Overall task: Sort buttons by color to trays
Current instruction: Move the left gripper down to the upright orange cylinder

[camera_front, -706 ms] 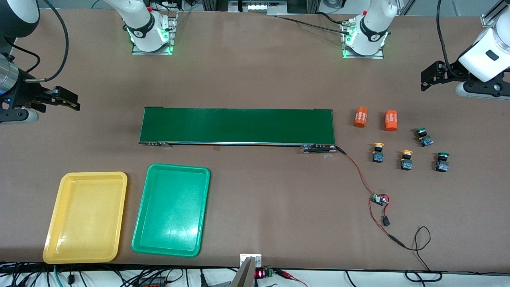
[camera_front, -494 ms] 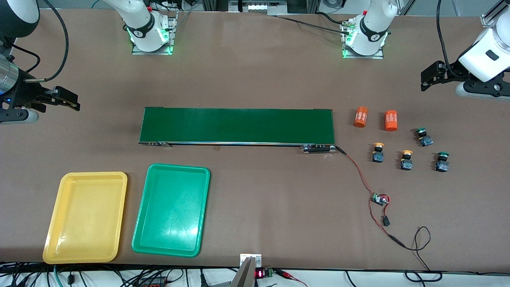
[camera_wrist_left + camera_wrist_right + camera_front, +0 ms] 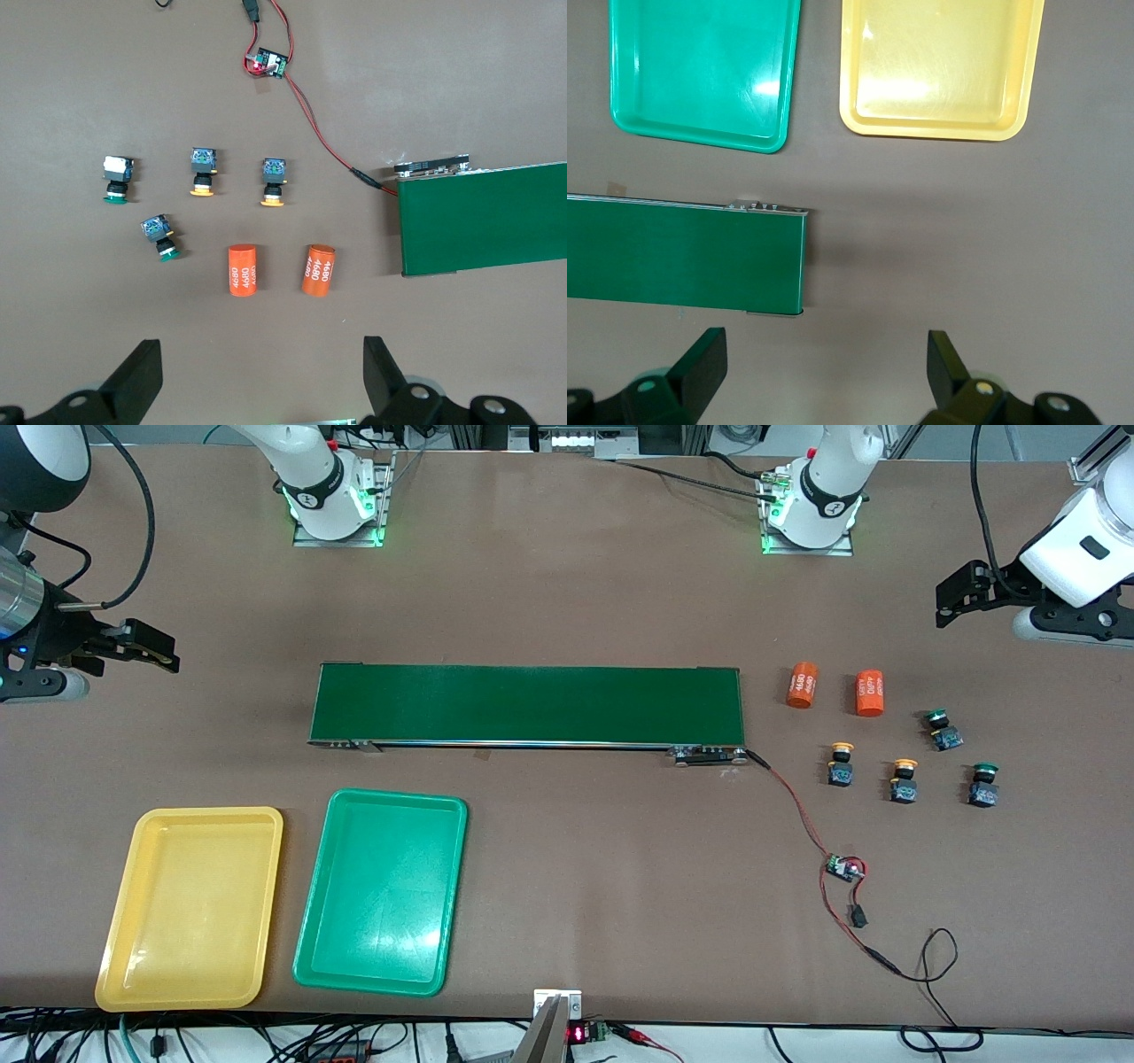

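Two yellow-capped buttons (image 3: pixel 841 764) (image 3: pixel 904 780) and two green-capped buttons (image 3: pixel 943 729) (image 3: pixel 982 784) stand on the table at the left arm's end. The left wrist view shows the yellow ones (image 3: pixel 203 170) (image 3: pixel 274 181) and the green ones (image 3: pixel 115 178) (image 3: pixel 160 237). The yellow tray (image 3: pixel 190 908) and the green tray (image 3: pixel 383 892) lie empty at the right arm's end, and both show in the right wrist view (image 3: pixel 939 66) (image 3: pixel 704 66). My left gripper (image 3: pixel 946 602) (image 3: pixel 262 359) hangs open and empty over the table, near the orange cylinders and the buttons. My right gripper (image 3: pixel 166 651) (image 3: pixel 826 354) hangs open and empty over bare table.
A long dark green conveyor belt (image 3: pixel 527 704) lies across the middle. Two orange cylinders (image 3: pixel 802 685) (image 3: pixel 870 693) stand beside the buttons, farther from the front camera. A red-and-black wire with a small circuit board (image 3: pixel 842 866) runs from the belt's end toward the table's front edge.
My right gripper has shifted very slightly. Nothing else has moved.
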Controlling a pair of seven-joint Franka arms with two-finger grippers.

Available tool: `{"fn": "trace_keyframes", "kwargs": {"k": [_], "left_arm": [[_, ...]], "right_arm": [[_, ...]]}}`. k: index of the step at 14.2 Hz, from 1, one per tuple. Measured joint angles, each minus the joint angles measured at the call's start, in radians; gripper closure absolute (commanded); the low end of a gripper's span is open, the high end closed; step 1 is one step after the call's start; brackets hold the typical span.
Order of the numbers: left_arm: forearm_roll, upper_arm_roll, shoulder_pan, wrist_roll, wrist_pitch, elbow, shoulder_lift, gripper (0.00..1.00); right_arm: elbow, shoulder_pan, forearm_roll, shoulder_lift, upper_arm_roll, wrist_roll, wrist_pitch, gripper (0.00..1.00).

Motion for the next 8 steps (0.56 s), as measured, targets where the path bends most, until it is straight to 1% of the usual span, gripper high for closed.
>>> {"fn": "trace_keyframes", "kwargs": {"k": [3, 8], "left_arm": [[0.000, 0.000, 0.000, 0.000, -0.053, 0.000, 0.027, 0.00], [0.000, 0.003, 0.004, -0.002, -0.084, 0.001, 0.127, 0.00]], "right_arm": [[0.000, 0.000, 0.000, 0.007, 0.000, 0.000, 0.000, 0.00], [0.000, 0.000, 0.000, 0.007, 0.000, 0.000, 0.000, 0.00]]}}
